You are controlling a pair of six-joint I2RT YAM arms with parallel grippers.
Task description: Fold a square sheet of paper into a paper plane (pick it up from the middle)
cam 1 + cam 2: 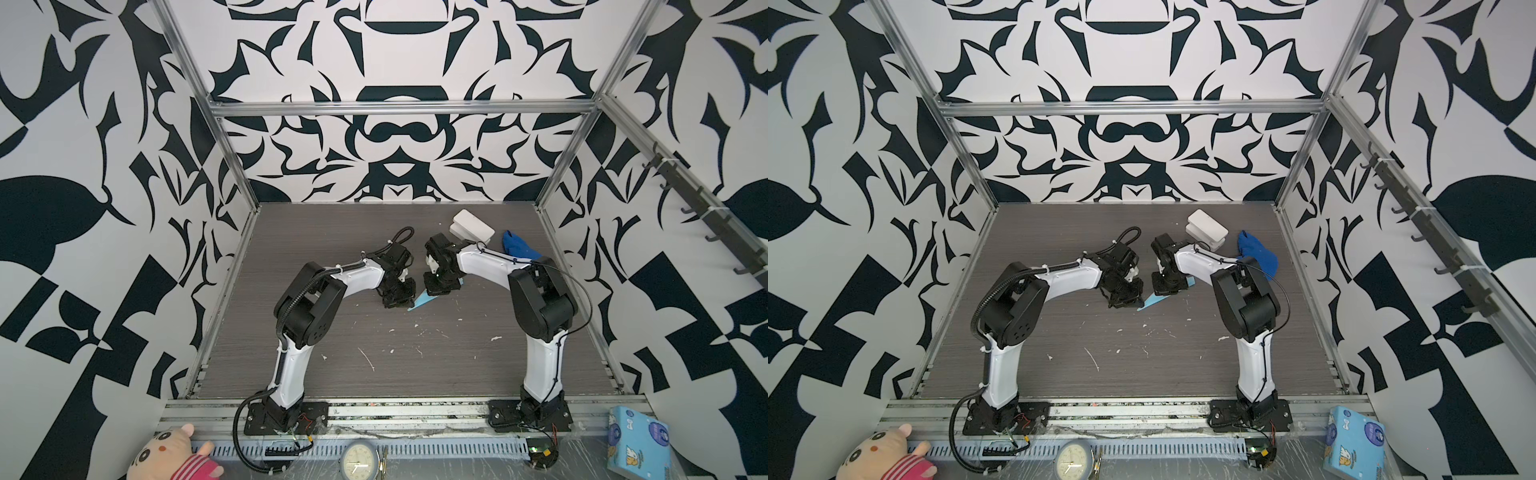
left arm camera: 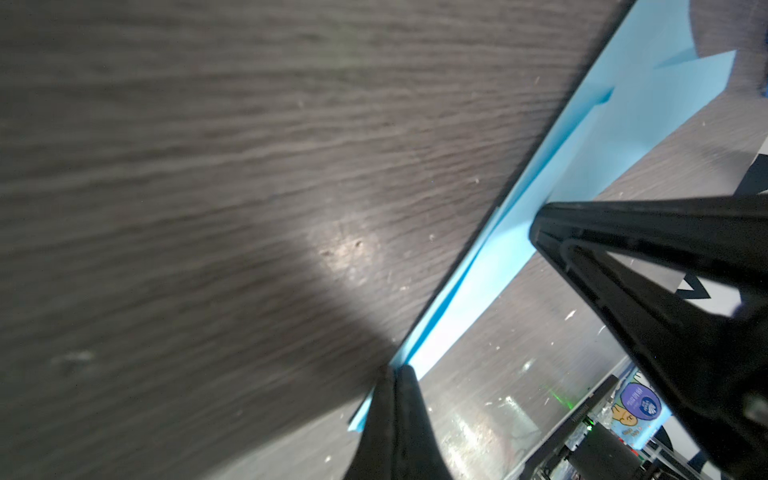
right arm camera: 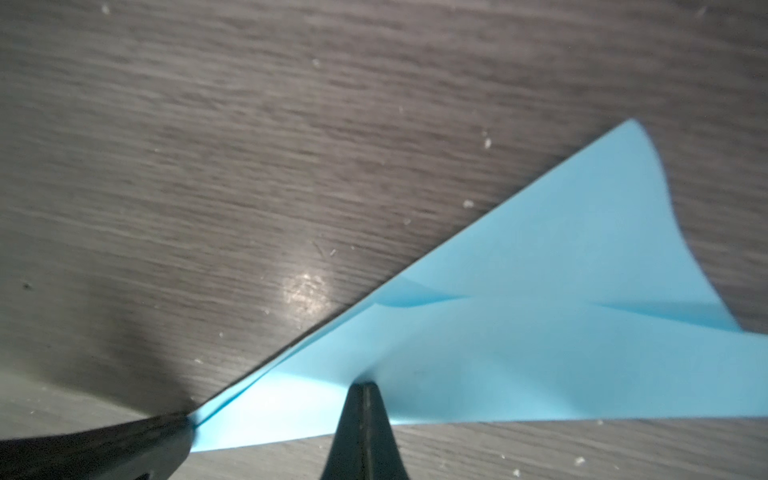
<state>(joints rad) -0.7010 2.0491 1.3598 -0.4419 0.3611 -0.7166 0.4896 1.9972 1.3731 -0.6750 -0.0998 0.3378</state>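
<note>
Nearest of all, along the front ledge: a plush toy (image 1: pixel 166 453) on the left, a round clock (image 1: pixel 359 461) in the middle and a light-blue printed box (image 1: pixel 638 442) on the right. Beyond them lies the dark wood-grain counter (image 1: pixel 415 365), speckled with white flecks.

Mid-counter is where it's happening! Both arms bend inward and meet over the paper plane (image 1: pixel 422 302) (image 1: pixel 1152 302). It is a slim light-blue triangle lying flat, with its sharp point toward the near left and its wider end toward the far right.

The left claw (image 1: pixel 401 303) (image 2: pixel 397 370) has its jaws fully together, tips planted right at the narrow point. The left wrist view shows the folded layers of the plane (image 2: pixel 582 166) running away from those tips.

The right claw (image 1: pixel 436 289) (image 3: pixel 365 386) is clamped tight too, with its tips on the paper further up the body, and the sheet (image 3: pixel 540 332) dimples around them. One wing corner lifts and curls a little off the counter. Whether either claw has a layer nipped between its tips or just bears down on it, I can't tell.

Off at the far right, well clear of the action, are a white case (image 1: pixel 471 226) and a royal-blue cloth lump (image 1: pixel 517 245), side by side.
</note>
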